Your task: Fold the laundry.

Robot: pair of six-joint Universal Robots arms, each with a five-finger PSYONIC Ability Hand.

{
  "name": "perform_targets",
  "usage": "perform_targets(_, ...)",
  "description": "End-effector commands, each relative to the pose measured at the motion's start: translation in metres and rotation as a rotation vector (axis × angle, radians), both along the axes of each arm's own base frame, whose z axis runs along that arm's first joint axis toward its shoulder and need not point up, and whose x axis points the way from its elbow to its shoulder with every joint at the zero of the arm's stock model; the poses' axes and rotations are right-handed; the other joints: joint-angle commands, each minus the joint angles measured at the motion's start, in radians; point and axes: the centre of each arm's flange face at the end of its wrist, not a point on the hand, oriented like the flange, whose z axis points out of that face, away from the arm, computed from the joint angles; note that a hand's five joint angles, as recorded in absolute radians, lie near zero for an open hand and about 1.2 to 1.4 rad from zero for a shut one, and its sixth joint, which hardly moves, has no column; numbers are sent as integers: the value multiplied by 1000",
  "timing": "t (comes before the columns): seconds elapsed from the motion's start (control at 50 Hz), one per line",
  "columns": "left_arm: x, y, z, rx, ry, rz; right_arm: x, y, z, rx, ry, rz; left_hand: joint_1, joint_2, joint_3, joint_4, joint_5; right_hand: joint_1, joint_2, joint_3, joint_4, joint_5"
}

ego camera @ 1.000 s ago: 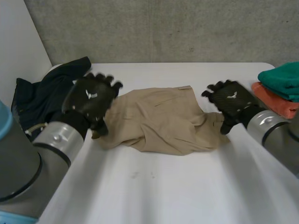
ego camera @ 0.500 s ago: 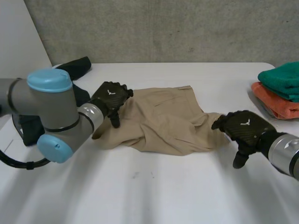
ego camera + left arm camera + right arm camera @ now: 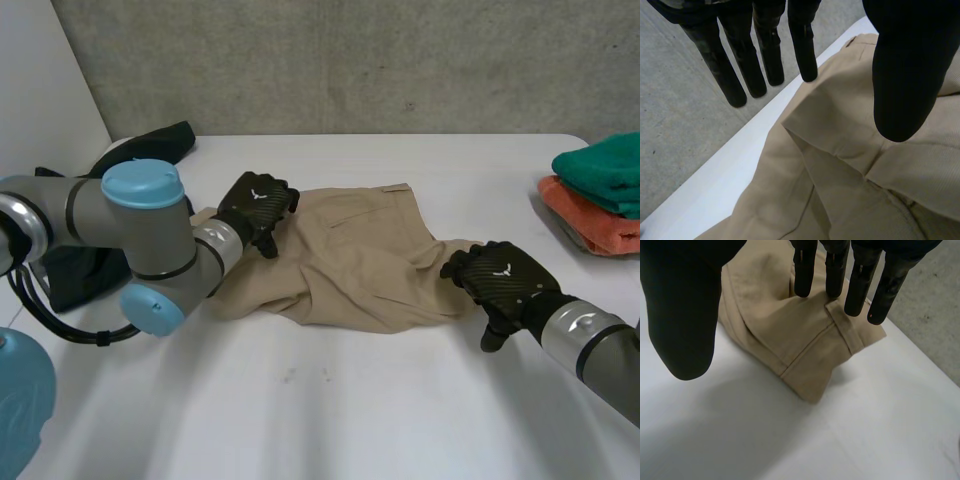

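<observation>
Tan trousers (image 3: 350, 265) lie crumpled mid-tabletop (image 3: 350, 410). My left hand (image 3: 255, 205) sits at their far left edge, fingers straight and well apart from the thumb, holding nothing. My right hand (image 3: 497, 280) is the same at the waistband end. Risk as I judge it: either hand closes on the top layer alone, the bunched folds beneath drag, and the fold comes out skewed.

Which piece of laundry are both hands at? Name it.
The tan garment in the middle: left hand at one end, right hand at the other. The dark garment lies apart at left; the teal cloth and orange cloth sit folded at right.
</observation>
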Motion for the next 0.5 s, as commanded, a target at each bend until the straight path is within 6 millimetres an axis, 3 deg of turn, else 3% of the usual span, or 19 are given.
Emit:
perform_targets(0.02,-2,-3,-11,11,-6,-1,16,-4,-7,-19,4,48,334,346,350,347,347,163,149,114,117,115)
perform_targets(0.2,-2,-4,-15,16,-13,4,26,-14,-21,-8,15,68,619,630,634,632,631,225,211,176,178,177)
perform_targets(0.26,-2,-4,-14,11,-14,12,28,-18,-26,-7,24,58,859,871,875,872,872,292,279,243,246,244)
perform_targets(0.42,0,-4,-6,1,-11,21,35,-29,-34,-44,32,48,862,874,878,875,875,474,460,425,428,426)
perform_targets(0.5,2,-2,12,-27,1,47,41,-34,-38,-62,39,57,862,874,878,875,875,592,578,542,545,543)
